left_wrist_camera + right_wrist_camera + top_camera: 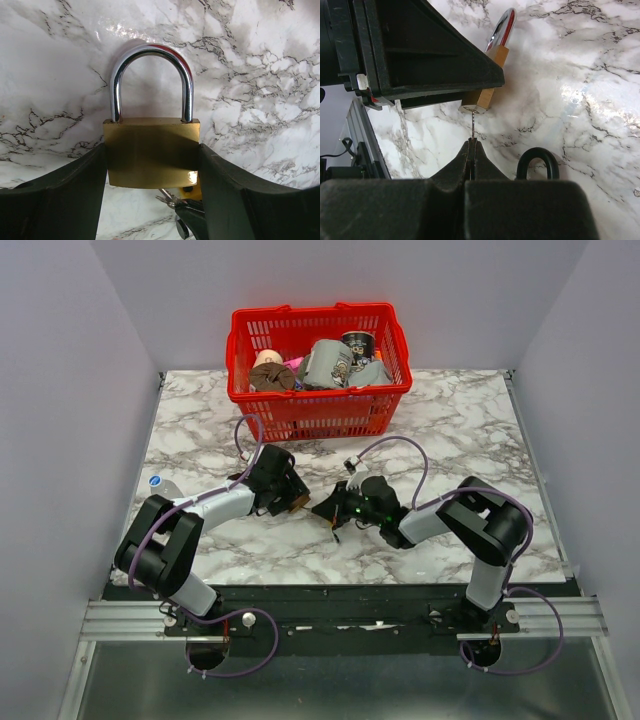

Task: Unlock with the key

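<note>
The step in hand looks like insertion: bringing the key (472, 125) into the lock, with the turn yet to come. The left gripper (151, 165) clamps the body of a brass padlock (150, 145) between its two black fingers, one on each side face. The padlock's chrome shackle (150, 48) is seated in the body, so the lock reads as not yet opened. The right gripper (471, 147) is pinched fully together on the key, a thin grey sliver standing out of its fingertips. The key points straight at the padlock's underside, and its tip meets the bottom face where the keyway shows. How deep it sits cannot be told. From above, the two grippers meet over the middle of the marble table (450, 420), well on the near side of a red basket (320, 412) full of odds and ends at the far edge. A dark loop (537, 150) lies on the marble just right of the right gripper's fingers; what it belongs to is unclear. The next move probably calls for a short, straight push along the key's own line while the left gripper holds the body steady, then a wrist roll to turn it. The blade is slim, so any sideways offset would likely bend it or make it slip in the pinch.
</note>
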Controlling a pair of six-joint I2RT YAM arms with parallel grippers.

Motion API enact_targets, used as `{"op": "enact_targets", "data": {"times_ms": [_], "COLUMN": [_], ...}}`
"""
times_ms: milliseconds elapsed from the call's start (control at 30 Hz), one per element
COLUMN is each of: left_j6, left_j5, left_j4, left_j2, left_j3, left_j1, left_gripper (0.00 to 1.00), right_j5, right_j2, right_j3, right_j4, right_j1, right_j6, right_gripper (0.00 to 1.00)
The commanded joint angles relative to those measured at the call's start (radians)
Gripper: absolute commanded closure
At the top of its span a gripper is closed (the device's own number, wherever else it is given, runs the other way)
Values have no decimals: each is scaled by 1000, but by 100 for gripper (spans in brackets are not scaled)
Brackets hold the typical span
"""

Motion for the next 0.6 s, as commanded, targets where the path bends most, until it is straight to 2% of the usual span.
{"op": "enact_targets", "data": {"times_ms": [0, 567], "left_j6": [-11, -27], "left_j5": [23, 23], "left_j4": [18, 23], "left_j2": [-16, -27], "left_j3": [-14, -22], "left_j1": [4, 4], "left_gripper": [100, 100], "right_j5": [53, 129], "right_j2": [14, 35], "right_j3": [9, -14], "right_j4": [73, 128], "right_j1": [6, 16], "right_j6": [8, 46], "right_gripper": [99, 99]}}
